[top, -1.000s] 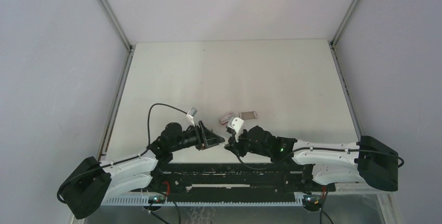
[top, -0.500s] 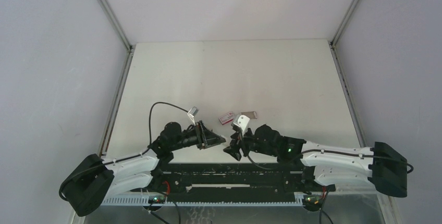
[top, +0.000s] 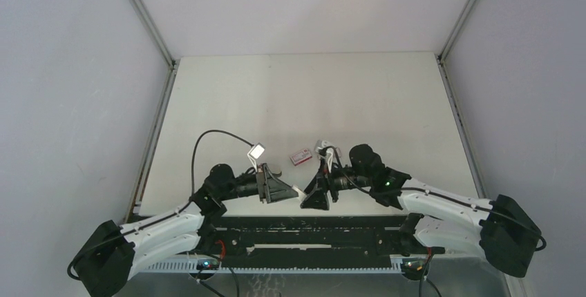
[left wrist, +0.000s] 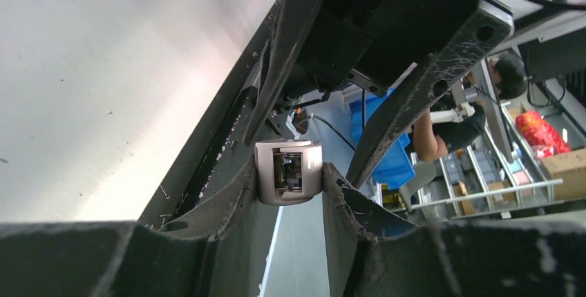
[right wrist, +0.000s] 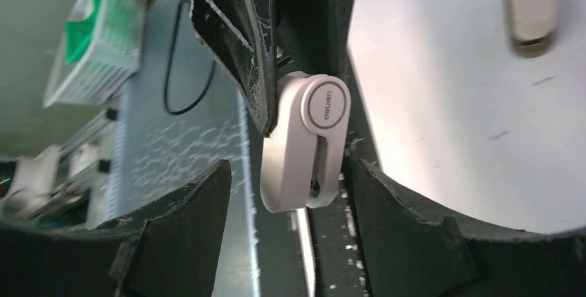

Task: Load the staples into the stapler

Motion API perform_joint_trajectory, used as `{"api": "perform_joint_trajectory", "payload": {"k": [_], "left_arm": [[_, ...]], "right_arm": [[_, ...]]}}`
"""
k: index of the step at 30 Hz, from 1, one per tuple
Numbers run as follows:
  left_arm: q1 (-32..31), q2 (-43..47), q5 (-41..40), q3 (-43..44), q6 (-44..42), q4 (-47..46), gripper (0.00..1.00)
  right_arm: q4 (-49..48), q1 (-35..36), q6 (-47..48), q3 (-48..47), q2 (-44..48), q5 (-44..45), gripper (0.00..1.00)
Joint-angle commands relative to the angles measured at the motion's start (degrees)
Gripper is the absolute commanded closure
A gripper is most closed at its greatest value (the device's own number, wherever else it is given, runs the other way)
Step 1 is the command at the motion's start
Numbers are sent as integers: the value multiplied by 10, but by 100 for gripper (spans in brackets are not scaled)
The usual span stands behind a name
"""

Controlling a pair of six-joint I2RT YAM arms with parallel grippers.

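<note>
The small white plastic stapler [right wrist: 304, 152] has a round grey end. The left tool [left wrist: 289, 176] pinches it. The right tool [right wrist: 289, 179] stands wide open around it.

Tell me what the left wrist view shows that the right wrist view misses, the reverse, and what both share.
Left wrist only: the stapler end-on, a person beyond. Right wrist only: its round-capped side, a blurred beige piece on the table. Both: the left hand gripping the stapler, the open right hand, the table.
</note>
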State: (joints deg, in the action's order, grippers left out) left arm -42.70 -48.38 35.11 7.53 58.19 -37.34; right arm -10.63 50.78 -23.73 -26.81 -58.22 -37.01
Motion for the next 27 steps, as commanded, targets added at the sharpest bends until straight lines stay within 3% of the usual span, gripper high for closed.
{"api": "perform_joint_trajectory", "payload": {"k": [1,3,5,6,13,18,20,27], "left_arm": [[-15,20,24,48,-46,5,100],[-17,26,20,49,-46,6,100],[-17,29,18,47,-46,6,100],[-17,31,16,46,-46,8,100],[-18,43,-4,51,-55,38,100],[-12,50,-105,64,-84,184,100],[0,40,-134,58,-79,218,100],[54,-27,-171,1,-36,160,100]], "right_arm": [[-102,0,-75,-8,-39,-126,41],[-121,0,-89,-8,-51,-135,63],[-118,-1,-89,-8,-54,-130,96],[-112,-2,-89,-8,-54,-126,100],[-71,-14,-69,-8,-40,-100,100],[-24,-37,-49,-8,-21,-63,30],[3,-47,-35,-8,-4,-35,22],[102,-62,14,-6,66,101,21]]}}
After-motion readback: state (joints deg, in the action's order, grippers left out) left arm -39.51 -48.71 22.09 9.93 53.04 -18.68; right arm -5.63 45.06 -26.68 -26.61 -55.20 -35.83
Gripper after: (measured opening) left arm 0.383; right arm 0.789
